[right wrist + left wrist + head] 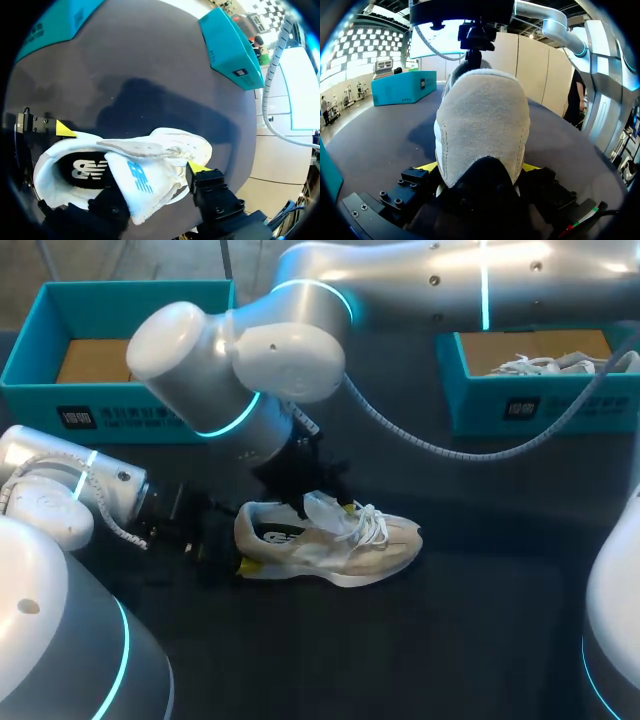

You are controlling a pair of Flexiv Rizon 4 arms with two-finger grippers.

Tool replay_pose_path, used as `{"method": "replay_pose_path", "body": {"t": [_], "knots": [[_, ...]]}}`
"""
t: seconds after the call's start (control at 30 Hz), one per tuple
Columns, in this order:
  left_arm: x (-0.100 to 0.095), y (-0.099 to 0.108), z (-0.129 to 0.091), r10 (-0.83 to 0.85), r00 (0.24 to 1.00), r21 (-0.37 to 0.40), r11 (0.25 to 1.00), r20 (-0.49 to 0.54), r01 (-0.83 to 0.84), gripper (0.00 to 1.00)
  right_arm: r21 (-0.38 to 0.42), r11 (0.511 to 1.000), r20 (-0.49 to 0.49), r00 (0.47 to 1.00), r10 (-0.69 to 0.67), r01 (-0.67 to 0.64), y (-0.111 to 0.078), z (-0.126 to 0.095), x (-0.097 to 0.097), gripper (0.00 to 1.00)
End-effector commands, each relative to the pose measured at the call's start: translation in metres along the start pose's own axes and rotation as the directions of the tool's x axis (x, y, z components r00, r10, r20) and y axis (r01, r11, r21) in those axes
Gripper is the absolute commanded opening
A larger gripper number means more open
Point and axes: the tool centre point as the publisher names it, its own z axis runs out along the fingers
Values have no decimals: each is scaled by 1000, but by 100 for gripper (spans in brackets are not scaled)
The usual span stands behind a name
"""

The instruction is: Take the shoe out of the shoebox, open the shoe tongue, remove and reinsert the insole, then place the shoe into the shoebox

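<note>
The pale suede shoe [340,545] stands on its sole on the dark table [480,620], outside both boxes. The left gripper [238,550] is at the shoe's heel and clamps it, with one yellow fingertip [427,166] against each side of the heel. The right gripper [300,485] hangs over the shoe's opening, at the raised tongue [142,182]. The tongue lies within its span, but whether it is pinched cannot be told. The insole [85,170] sits inside the shoe, just behind the tongue. The first shoebox [40,390] stands well beyond the shoe's heel end. The second shoebox [560,405] stands well beyond the toe end and contains a second shoe [545,364].
</note>
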Motion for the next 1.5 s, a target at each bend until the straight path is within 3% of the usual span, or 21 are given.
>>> {"method": "replay_pose_path", "body": {"t": [0.03,0.3,0.63,0.87,1.5], "knots": [[-1,1,1,0,1000,-1,1000,0,0,0,-13,996,-4,996,90,-90,-8,-4,-6,40],[-1,1,1,0,1000,-1,1000,0,0,0,-17,992,-13,992,122,-122,-14,-9,-17,24],[-1,1,1,0,1000,-1,1000,0,0,0,15,984,-30,984,175,-175,-16,-5,-33,20],[-1,1,1,0,1000,-1,1000,0,0,0,27,979,-33,979,203,-202,-13,0,-44,7],[-1,1,1,0,1000,-1,1000,0,0,0,123,953,-59,957,286,-277,-27,28,-67,2]]}}
